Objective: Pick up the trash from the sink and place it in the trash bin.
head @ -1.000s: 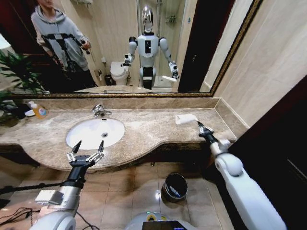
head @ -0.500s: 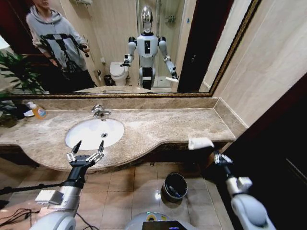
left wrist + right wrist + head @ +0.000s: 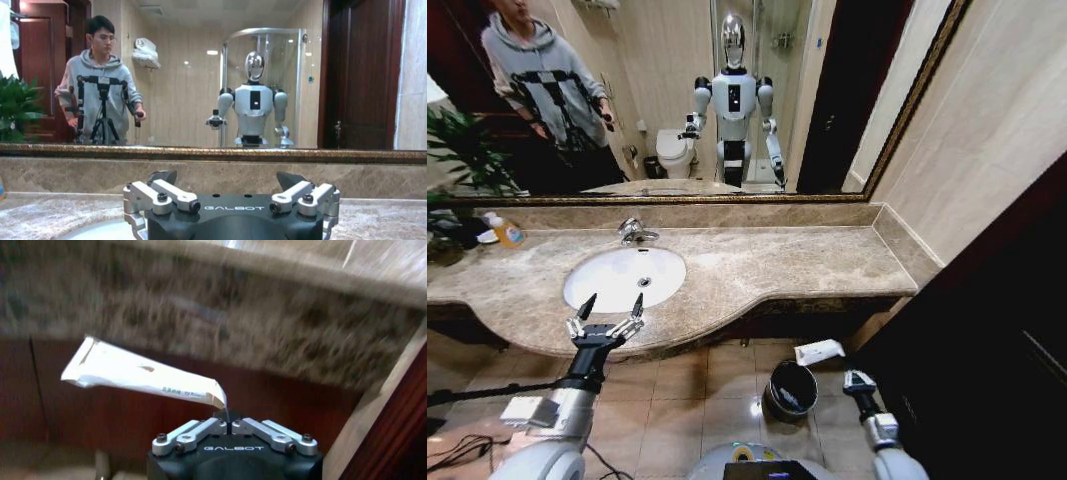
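Left gripper (image 3: 610, 322): fingers spread wide and holding nothing; it hovers at the front edge of the counter, just before the sink, probably parked there so that it stays clear while the other arm works.
Sink (image 3: 597, 292): white oval bowl set in the marble counter (image 3: 757, 265), with the tap (image 3: 634, 231) behind it; the visible part of the bowl looks bare apart from the drain, which suggests little or nothing is left to collect there.
Bin (image 3: 791, 388): small round black bin on the tiled floor below the counter edge; something pale lies inside it, though what it is cannot be made out.
Packet (image 3: 819, 351): flat white packet in the air below the counter, just above and slightly to the right of the bin's rim; held nearly level by one corner, so its free end reaches toward the bin's mouth.
Right gripper (image 3: 229, 424): fingers pressed together on the packet's corner, as the right wrist view shows; in the head view it sits low beside the bin (image 3: 857, 381), on the bin's right.
Stage, as judged: carrying appears still under way; the packet seems not quite centred over the opening, so a release here might catch the rim.
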You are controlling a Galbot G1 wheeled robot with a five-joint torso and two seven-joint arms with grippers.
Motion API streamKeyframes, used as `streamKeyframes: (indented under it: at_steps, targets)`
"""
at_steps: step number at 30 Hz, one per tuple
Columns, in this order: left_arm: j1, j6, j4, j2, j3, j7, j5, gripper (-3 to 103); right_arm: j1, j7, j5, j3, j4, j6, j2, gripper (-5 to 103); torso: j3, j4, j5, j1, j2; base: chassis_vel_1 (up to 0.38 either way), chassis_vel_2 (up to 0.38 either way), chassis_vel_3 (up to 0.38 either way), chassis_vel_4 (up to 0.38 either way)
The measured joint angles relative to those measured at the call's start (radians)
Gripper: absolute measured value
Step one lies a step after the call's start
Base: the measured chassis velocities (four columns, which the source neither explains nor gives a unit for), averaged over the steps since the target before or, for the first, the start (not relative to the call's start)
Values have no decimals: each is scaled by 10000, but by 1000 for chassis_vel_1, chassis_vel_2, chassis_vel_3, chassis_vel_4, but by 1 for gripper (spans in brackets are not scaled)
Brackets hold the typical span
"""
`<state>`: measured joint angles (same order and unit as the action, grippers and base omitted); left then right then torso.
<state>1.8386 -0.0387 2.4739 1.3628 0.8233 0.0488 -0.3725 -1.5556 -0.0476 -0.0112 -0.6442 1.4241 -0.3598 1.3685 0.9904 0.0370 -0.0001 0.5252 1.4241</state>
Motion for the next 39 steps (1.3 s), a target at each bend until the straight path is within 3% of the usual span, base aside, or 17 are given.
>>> streamKeyframes:
  at_steps: [12,20,39]
  targets:
    - [0,0,0,0,0,0,0,100,2217,174,1432,279,-5126,-1383,-80,0,0,-2,0,0,0,0,0,0,0]
    - [0,0,0,0,0,0,0,100,3021,-258,1328,480,-6337,-843,46,0,0,-2,0,0,0,0,0,0,0]
    - [0,0,0,0,0,0,0,100,5242,-904,2540,563,-9679,-344,798,0,0,-2,0,0,0,0,0,0,0]
